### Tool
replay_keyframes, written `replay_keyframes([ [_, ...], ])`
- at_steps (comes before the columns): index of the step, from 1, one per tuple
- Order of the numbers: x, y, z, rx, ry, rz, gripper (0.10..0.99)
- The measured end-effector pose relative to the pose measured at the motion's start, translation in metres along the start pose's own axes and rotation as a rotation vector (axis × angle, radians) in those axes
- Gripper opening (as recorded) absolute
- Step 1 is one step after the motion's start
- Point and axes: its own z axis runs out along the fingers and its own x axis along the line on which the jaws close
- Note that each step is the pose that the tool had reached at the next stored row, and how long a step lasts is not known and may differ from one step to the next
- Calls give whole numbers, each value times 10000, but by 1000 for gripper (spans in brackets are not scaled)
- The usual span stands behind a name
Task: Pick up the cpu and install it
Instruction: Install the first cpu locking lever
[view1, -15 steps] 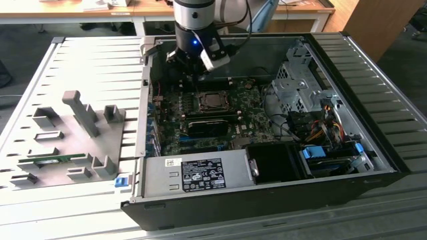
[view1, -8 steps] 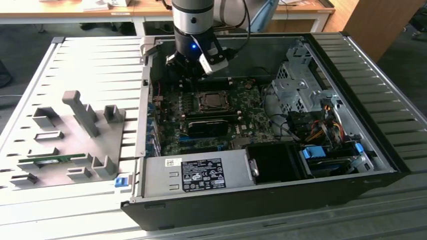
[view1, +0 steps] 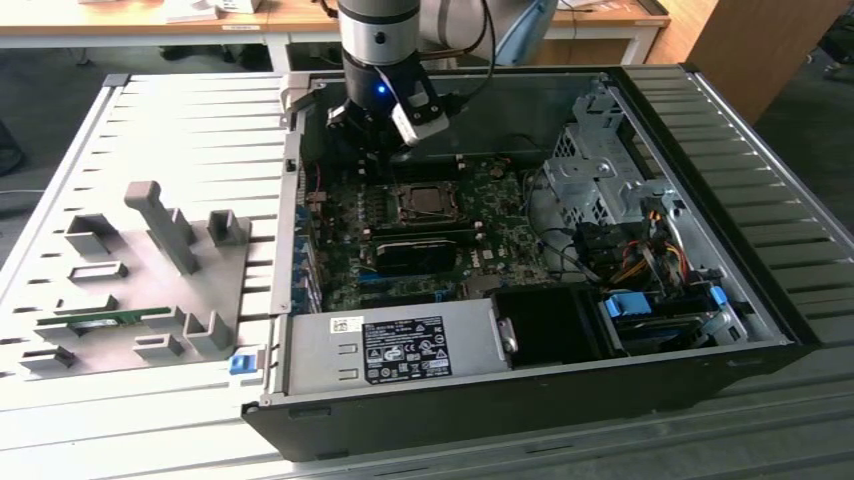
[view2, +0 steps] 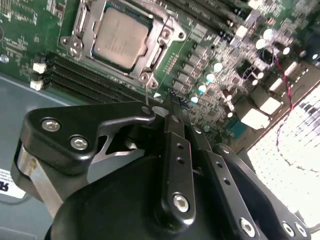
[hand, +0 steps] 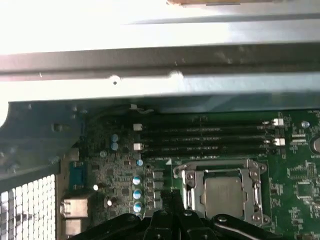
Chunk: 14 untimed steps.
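Note:
The cpu (view1: 427, 203) lies flat in the motherboard socket inside the open computer case, its silver-grey top facing up and a metal frame around it. In both wrist views it sits in that socket (view2: 121, 39) (hand: 223, 192). My gripper (view1: 388, 152) hangs above the board toward the case's back wall, a short way from the socket. Its black fingers (view2: 172, 117) are closed together, tips meeting, with nothing between them. In the first wrist view the gripper (hand: 171, 207) points down beside the socket's corner.
Empty memory slots (hand: 205, 137) run next to the socket. A power supply (view1: 387, 350), a black fan shroud (view1: 554, 320) and a drive cage (view1: 601, 170) fill the case. A grey fixture plate (view1: 147, 290) holding a green memory stick (view1: 96, 321) lies at the exterior view's left.

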Motion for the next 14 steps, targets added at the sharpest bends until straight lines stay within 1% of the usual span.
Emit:
replay_keyframes([
  [4,34,56,5,-1,-3,-1,106],
  [7,59,83,7,0,-5,0,106],
  [14,67,153,14,-1,-9,-1,106],
])
